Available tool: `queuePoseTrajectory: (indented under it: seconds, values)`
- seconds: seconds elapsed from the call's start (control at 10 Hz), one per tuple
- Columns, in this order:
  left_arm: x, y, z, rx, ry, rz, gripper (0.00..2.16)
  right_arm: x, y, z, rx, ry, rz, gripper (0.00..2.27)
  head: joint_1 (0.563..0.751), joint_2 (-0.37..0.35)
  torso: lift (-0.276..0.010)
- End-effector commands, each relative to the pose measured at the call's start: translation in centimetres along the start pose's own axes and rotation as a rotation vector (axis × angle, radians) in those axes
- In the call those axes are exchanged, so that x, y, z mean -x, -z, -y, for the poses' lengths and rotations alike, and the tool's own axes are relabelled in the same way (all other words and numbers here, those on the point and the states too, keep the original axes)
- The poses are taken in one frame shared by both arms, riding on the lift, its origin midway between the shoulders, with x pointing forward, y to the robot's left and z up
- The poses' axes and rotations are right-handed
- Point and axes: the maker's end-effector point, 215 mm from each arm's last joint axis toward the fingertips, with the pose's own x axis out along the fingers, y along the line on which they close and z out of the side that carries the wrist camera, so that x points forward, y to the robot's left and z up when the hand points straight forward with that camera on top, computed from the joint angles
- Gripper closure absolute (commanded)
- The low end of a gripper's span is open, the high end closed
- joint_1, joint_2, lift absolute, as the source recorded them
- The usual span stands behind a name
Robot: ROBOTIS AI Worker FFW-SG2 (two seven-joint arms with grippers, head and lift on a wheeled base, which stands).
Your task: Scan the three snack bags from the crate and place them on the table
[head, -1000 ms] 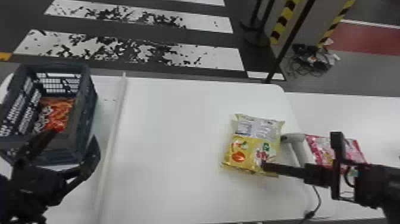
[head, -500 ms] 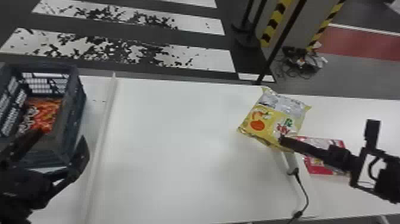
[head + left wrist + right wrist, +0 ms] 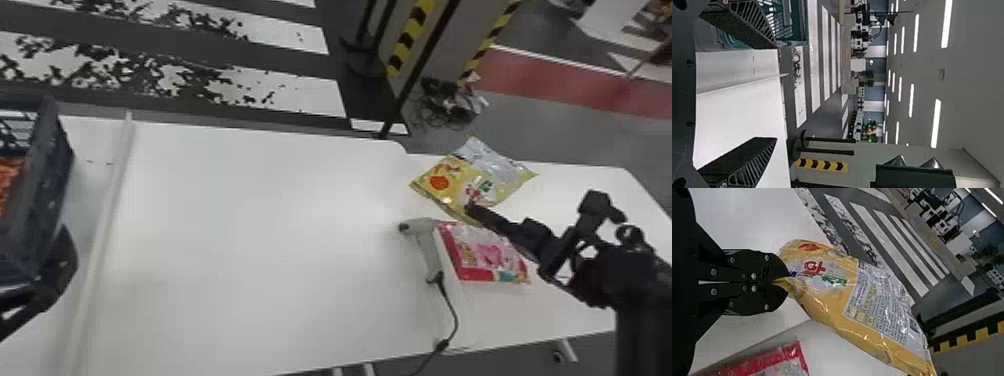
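The robot's right hand point(image 3: 470, 206) has its two flat black fingers closed together on a glossy yellow and silver plastic snack bag point(image 3: 475, 172), out over the right part of the white surface point(image 3: 250, 225). It grips just one edge; the rest of the bag spreads beyond the fingertips, away from the arm. In the right wrist view, the fingers of the right hand point(image 3: 788, 283) meet on a gathered fold of yellow plastic, with the printed silver panel farther out. I cannot tell how high the bag is above the surface.

Nearer the robot, a flat red and pink snack bag point(image 3: 480, 255) lies beside the right arm, partly behind it in the head view. At its left is a pale grey pistol-shaped scanner point(image 3: 426, 242), its black cable point(image 3: 452, 315) trailing from the handle toward the robot's side.

Over at the left end stands a dark blue-grey plastic crate point(image 3: 52, 185), with orange-red packaging point(image 3: 7, 182) inside. The left hand point(image 3: 62, 260) waits close beside it, and the left wrist view has the fingers of the left hand point(image 3: 776, 92) spread wide apart. A slim white strip point(image 3: 107, 210) runs across the surface between crate and scanner.
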Motion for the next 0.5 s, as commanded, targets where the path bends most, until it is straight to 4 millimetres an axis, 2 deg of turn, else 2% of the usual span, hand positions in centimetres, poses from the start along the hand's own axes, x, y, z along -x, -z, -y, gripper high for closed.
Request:
queuePoseTrajectory:
  seconds: [0.0,0.2,0.3,0.4]
  values:
    - [-0.1,0.1,0.0,0.001,0.0,-0.002,0.04,-0.4,-1.3,3.8,-0.011,0.101,0.069,2.25,0.695,-0.35,-0.062]
    - [-0.2,-0.1,0.0,0.001,-0.001,0.003,0.04,-0.2,-2.0,8.7,-0.061,0.258,0.159,2.25,0.695,-0.35,-0.062]
    - [-0.3,-0.2,-0.1,0.002,-0.001,0.005,0.04,-0.2,-1.5,10.5,-0.088,0.317,0.155,2.25,0.695,-0.35,-0.062]
    - [-0.3,-0.2,-0.1,-0.001,-0.001,0.004,0.04,-0.2,-0.7,11.9,-0.119,0.349,0.14,2.07,0.695,-0.35,-0.062]
